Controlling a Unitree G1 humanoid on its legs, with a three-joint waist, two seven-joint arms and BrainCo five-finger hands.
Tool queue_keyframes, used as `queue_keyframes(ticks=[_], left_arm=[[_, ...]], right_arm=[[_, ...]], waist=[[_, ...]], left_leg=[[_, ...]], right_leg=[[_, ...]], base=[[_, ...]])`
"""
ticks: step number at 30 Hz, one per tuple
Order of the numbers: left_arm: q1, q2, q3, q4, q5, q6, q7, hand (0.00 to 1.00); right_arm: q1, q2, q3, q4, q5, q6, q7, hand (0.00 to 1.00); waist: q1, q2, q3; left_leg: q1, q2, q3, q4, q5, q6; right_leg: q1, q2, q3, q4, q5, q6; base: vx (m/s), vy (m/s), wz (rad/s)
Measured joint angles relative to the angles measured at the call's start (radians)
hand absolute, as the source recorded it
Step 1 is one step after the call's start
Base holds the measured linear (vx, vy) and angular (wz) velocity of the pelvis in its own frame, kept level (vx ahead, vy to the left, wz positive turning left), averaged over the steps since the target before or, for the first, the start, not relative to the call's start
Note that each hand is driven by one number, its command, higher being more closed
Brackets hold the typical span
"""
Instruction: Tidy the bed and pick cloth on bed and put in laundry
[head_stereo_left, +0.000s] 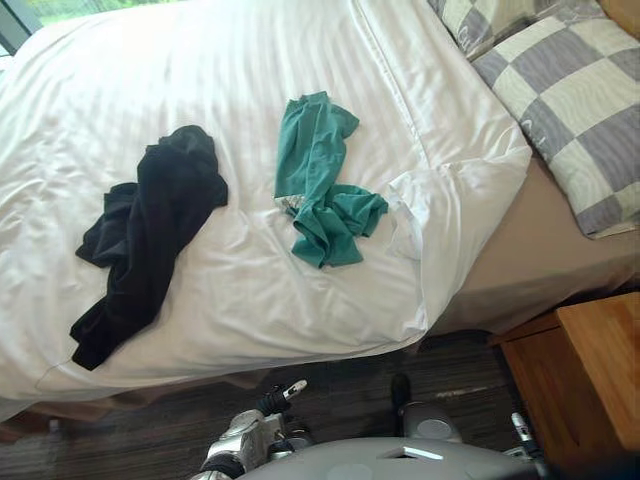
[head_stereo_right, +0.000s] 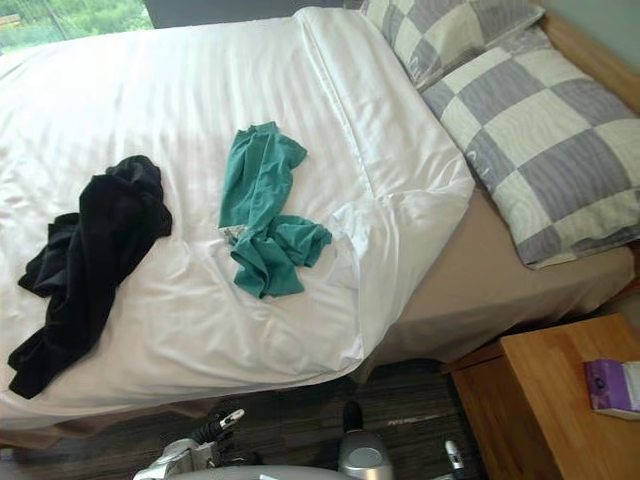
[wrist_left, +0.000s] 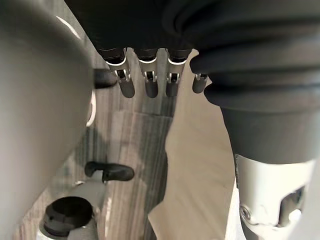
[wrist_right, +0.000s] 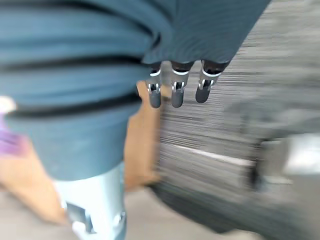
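Clothing on the white duvet (head_stereo_left: 250, 80) counts two: one black garment (head_stereo_left: 150, 240), its tail near the bed's near edge, and one teal garment (head_stereo_left: 320, 180) mid-bed, bare duvet between them. Both lie well apart from the left hand (wrist_left: 126, 85) and right hand (wrist_right: 172, 92), which hang over the floor, fingers straight, empty

One black cloth (head_stereo_left: 150, 235) lies crumpled on the left of the white duvet (head_stereo_left: 240, 60), its long end trailing toward the near edge; a green cloth (head_stereo_left: 322, 180) lies bunched to its right, mid-bed, apart from it; duvet rumpled, near right corner turned back; bed (head_stereo_left: 560, 250) sheet tan, exposed at right.
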Motion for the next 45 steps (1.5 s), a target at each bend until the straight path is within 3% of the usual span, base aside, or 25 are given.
queue_keyframes(ticks=[5,10,15,18,21,26,28,29,31,36,41,45], left_arm=[[0.042,0.028,0.022,-0.002,-0.004,0.000,0.001,0.00],[0.071,0.037,0.022,-0.002,-0.039,0.004,0.002,0.00],[0.085,0.040,0.022,-0.004,-0.039,0.000,0.003,0.00],[0.088,0.039,0.021,-0.023,-0.039,-0.001,0.015,0.00],[0.095,0.041,0.022,-0.047,-0.038,0.001,0.028,0.00],[0.107,0.056,0.029,-0.078,-0.029,0.006,0.034,0.00],[0.105,0.067,0.031,-0.089,-0.029,0.007,0.029,0.00],[0.097,0.073,0.032,-0.092,-0.030,0.008,0.020,0.00],[0.084,0.081,0.034,-0.094,-0.033,0.012,0.013,0.00],[0.058,0.074,0.028,-0.125,-0.084,0.021,-0.009,0.00],[0.049,0.073,0.009,-0.162,-0.121,0.018,-0.017,0.00],[0.022,0.072,-0.024,-0.163,-0.122,0.019,-0.035,0.00]], right_arm=[[-0.011,-0.097,-0.143,-0.226,-0.158,-0.046,-0.104,0.00],[-0.088,-0.228,-0.173,-0.455,-0.315,-0.080,-0.144,0.00],[-0.210,-0.344,0.017,-0.611,-0.473,-0.068,-0.097,0.00],[-0.264,-0.401,0.166,-0.660,-0.583,-0.042,-0.031,0.00],[-0.361,-0.438,0.328,-0.656,-0.639,-0.003,0.070,0.00],[-0.513,-0.478,0.498,-0.532,-0.646,0.039,0.184,0.00],[-0.600,-0.503,0.550,-0.480,-0.653,0.044,0.199,0.00],[-0.664,-0.534,0.586,-0.454,-0.672,0.050,0.198,0.00],[-0.773,-0.568,0.626,-0.401,-0.693,0.061,0.194,0.00],[-1.004,-0.666,0.731,-0.249,-0.721,0.109,0.180,0.00],[-1.105,-0.723,0.780,-0.184,-0.721,0.146,0.190,0.00],[-1.162,-0.747,0.810,-0.150,-0.740,0.197,0.242,0.00]], waist=[[-0.013,-0.023,-0.013],[-0.015,-0.032,-0.020],[-0.010,-0.045,-0.040],[0.013,-0.050,-0.045],[0.033,-0.052,-0.047],[0.070,-0.056,-0.038],[0.073,-0.059,0.001],[0.080,-0.058,0.029],[0.095,-0.058,0.081],[0.127,-0.005,0.205],[0.139,0.021,0.261],[0.140,0.040,0.276]], left_leg=[[0.012,-0.004,0.028,-0.002,-0.005,-0.007],[0.016,-0.005,0.039,-0.016,0.000,0.000],[0.019,-0.008,0.034,-0.038,0.013,0.001],[0.018,-0.008,0.013,-0.040,0.015,0.000],[0.010,-0.011,-0.014,-0.043,0.021,-0.005],[-0.013,-0.012,-0.041,-0.014,0.022,-0.007],[-0.054,-0.011,-0.051,0.039,0.008,-0.007],[-0.094,-0.008,-0.056,0.083,-0.018,0.016],[-0.158,-0.010,-0.068,0.151,-0.039,0.026],[-0.303,-0.008,-0.112,0.281,-0.072,0.043],[-0.357,-0.015,-0.122,0.305,-0.069,0.045],[-0.391,-0.029,-0.120,0.310,-0.062,0.047]], right_leg=[[0.008,-0.004,0.010,-0.010,0.004,0.007],[0.008,-0.004,0.007,-0.013,0.006,0.010],[0.011,-0.005,-0.003,-0.024,0.010,0.012],[0.027,-0.008,-0.023,-0.035,0.011,0.013],[0.037,-0.017,-0.051,-0.043,0.010,0.013],[0.048,-0.030,-0.082,-0.035,0.010,0.013],[0.034,-0.038,-0.102,-0.011,0.010,0.013],[0.012,-0.040,-0.102,0.000,0.010,0.013],[-0.018,-0.051,-0.102,0.005,0.010,0.014],[-0.097,-0.061,-0.125,0.045,0.013,0.015],[-0.149,-0.072,-0.130,0.063,0.017,0.016],[-0.186,-0.086,-0.130,0.068,0.024,0.015]], base=[[0.01,0.015,-0.08],[-0.01,-0.006,0.01],[0.00,-0.005,0.04],[0.02,-0.012,0.19],[0.03,-0.008,0.23],[0.02,-0.002,0.23],[-0.07,0.007,0.34],[-0.13,0.005,0.23],[-0.15,0.004,0.14],[-0.10,0.021,0.23],[0.00,0.003,0.06],[0.01,0.007,0.01]])
